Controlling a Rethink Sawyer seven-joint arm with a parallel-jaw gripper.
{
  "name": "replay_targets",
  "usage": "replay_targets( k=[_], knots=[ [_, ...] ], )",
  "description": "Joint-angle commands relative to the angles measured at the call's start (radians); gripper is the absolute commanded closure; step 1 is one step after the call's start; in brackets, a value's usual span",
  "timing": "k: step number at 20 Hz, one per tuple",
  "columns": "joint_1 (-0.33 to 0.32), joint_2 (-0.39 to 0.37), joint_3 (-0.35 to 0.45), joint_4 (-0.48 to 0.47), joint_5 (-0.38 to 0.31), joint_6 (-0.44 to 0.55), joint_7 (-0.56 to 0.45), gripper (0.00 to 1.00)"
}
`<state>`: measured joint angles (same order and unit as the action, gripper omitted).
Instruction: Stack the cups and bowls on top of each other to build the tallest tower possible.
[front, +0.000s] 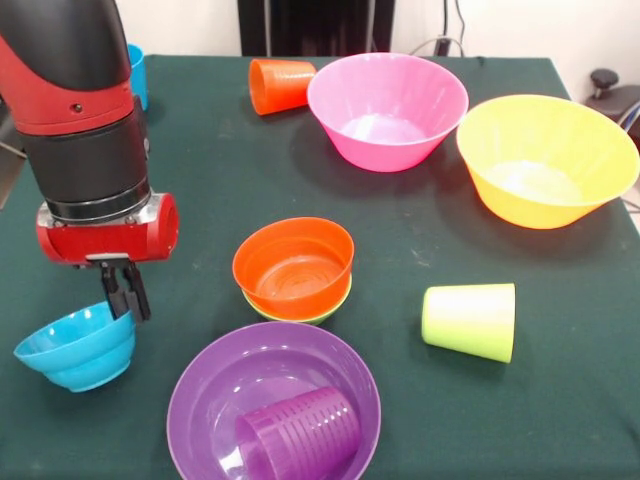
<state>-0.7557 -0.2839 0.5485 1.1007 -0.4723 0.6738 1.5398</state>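
Green table (560, 400); end effector (125, 292) grips tilted blue bowl (78, 350)

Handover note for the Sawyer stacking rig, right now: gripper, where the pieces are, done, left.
Gripper: fingers pinch the rim of the small blue bowl, which is tilted at front left.
Done: small orange bowl nested in the small green bowl, mid-table.
Loose: purple cup on its side in the purple bowl; lime cup and orange cup on their sides; blue cup behind the arm; pink bowl and yellow bowl upright.
Left: blue bowl onto the stack, then the rest.
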Motion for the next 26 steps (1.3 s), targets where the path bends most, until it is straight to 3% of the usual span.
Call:
replay_targets(
  k=[1, 6, 10, 12, 22, 26],
  knots=[
    [0.062, -0.050, -0.082, 0.074, -0.006, 0.195, -0.024, 1.00],
    [0.099, -0.146, -0.141, 0.106, 0.049, 0.334, 0.065, 1.00],
    [0.141, -0.180, -0.201, 0.102, 0.086, 0.423, 0.177, 1.00],
    [0.152, -0.192, -0.216, 0.103, 0.096, 0.441, 0.185, 1.00],
    [0.248, -0.182, -0.318, 0.015, 0.175, 0.604, 0.370, 1.00],
    [0.284, -0.166, -0.329, -0.033, 0.200, 0.626, 0.402, 1.00]
  ],
)
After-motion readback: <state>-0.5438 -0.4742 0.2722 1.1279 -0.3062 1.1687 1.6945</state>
